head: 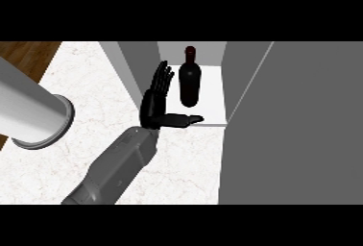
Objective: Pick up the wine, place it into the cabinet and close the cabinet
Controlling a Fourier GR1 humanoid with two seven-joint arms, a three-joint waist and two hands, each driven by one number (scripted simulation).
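Upper left corner: a strip of brown wooden floor (25,55), showing beyond the tabletop's edge.

Left edge, middle: a large grey cylinder (32,113) with a flared rim, running in from the upper left and ending over the tabletop; what it belongs to cannot be told.

Left and lower centre: white marbled tabletop (85,77), bare where it shows.

Centre: one grey forearm (117,168) rising from the lower edge and leaning toward the upper right. Which side it belongs to cannot be told from this view alone. At its end, a black robot hand (154,103), fingers straight and held together, pointing toward the top of the frame alongside the cabinet's left wall; thumb spread out to the right, its tip over the front lip of the shelf. The hand is apart and clasps nothing.

Upper centre: open cabinet (138,67) with grey side walls and a white shelf inside. The wine (189,81), a dark bottle with a red cap, stands on that shelf, just right of the fingers and apart from them.

Right: a broad grey panel (297,125) filling the right part of the frame, its edge bordering the cabinet opening.
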